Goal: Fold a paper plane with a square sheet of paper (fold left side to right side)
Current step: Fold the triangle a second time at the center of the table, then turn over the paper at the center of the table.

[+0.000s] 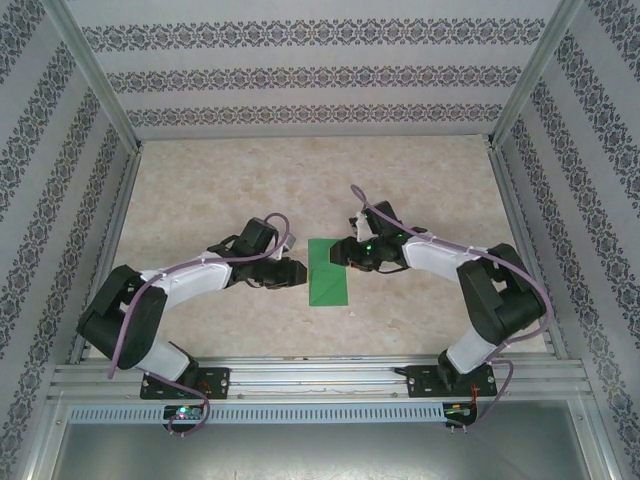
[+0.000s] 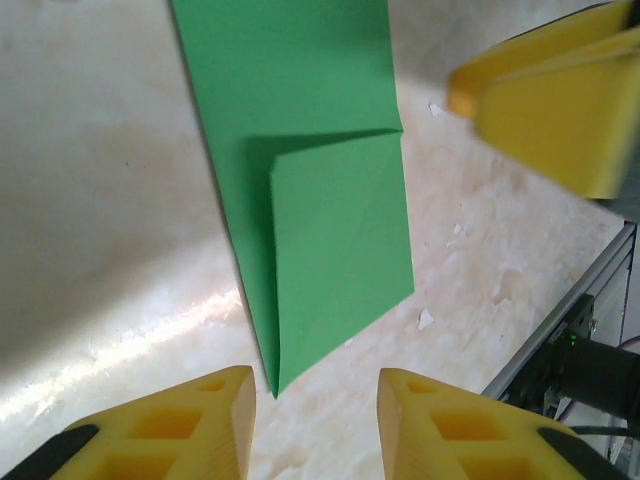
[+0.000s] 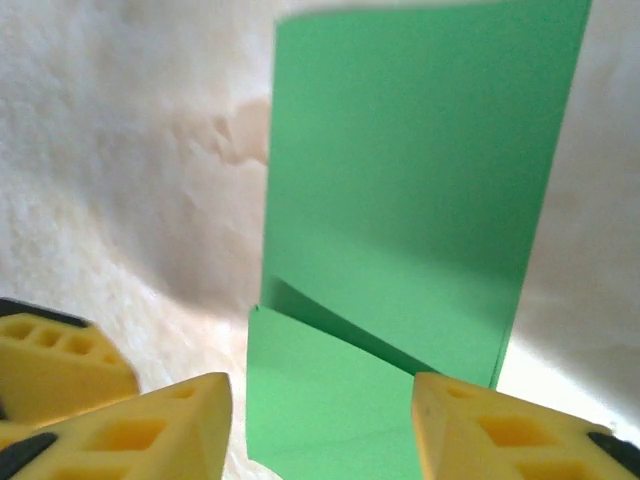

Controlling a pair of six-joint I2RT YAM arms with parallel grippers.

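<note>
Folded bright green paper (image 1: 325,280): long axis near-to-far.
Left gripper (image 2: 312,425): parted, empty, tip just ahead.
Right gripper (image 3: 322,425): parted, empty, over paper.

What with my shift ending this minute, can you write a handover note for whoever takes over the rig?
Left pincer: open, empty, just short of the paper's pointed end.
Right pincer: open, nothing gripped, above the corner flap.
Green sheet of paper: lying flat on the table between the two arms.
Done: sheet folded in half into a narrow strip; one corner folded over into a triangle.
Left: all the remaining nose and wing folds; it is not yet a plane.
</note>
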